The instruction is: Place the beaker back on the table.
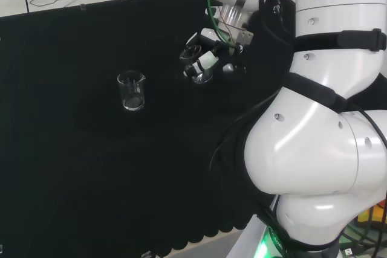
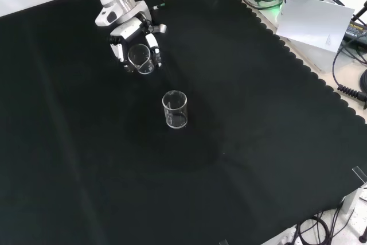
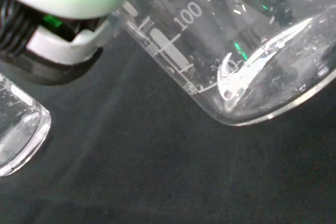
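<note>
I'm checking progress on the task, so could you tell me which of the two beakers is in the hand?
The beaker higher in the front view, with the hand curled round it. The other beaker stands alone, upright on the cloth.

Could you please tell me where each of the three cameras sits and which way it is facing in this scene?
Head view: behind and above the arm's base, looking over the white arm links at the cloth; the hand holds a beaker.
Front view: opposite the arm, looking down; the hand enters from the top.
Wrist view: at the wrist, past the palm, close on the held beaker.
Head and front views share the standing beaker.
</note>
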Tool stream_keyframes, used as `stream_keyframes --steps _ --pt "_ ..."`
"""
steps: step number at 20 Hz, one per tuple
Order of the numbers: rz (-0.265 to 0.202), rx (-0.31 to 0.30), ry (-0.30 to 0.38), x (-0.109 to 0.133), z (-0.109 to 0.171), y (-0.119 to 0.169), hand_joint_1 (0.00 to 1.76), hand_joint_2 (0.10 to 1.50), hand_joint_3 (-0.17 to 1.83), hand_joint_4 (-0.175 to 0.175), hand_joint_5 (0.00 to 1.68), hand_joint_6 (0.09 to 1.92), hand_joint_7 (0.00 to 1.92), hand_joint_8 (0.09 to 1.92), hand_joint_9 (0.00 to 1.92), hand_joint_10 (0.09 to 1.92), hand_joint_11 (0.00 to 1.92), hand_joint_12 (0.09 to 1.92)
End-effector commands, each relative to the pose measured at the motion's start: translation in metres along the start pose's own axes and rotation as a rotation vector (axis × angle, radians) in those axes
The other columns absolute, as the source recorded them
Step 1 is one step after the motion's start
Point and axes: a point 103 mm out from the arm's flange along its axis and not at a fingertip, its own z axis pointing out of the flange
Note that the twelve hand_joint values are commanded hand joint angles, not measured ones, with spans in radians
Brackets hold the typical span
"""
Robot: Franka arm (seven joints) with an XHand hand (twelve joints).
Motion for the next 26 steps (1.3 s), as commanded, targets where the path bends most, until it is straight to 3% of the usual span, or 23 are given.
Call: stream_keyframes --steps 1,11,21,26 --pt "-0.001 -0.024 0.009 -0.008 0.003 0.001 1.12 0.55 0.89 0.175 1.25 0.84 1.76 0.18 1.81 0.09 1.36 0.70" --pt "-0.023 -0.125 0.023 -0.012 0.005 0.005 1.12 0.58 0.85 0.175 1.24 0.83 1.74 0.17 1.79 0.09 1.34 0.71" --pt "-0.018 -0.088 0.035 -0.021 0.013 0.013 1.11 0.62 0.77 0.175 1.24 0.79 1.70 0.17 1.74 0.09 1.30 0.75" --pt "-0.016 -0.120 0.053 -0.023 0.015 0.013 1.11 0.62 0.75 0.175 1.24 0.77 1.70 0.17 1.74 0.09 1.29 0.75"
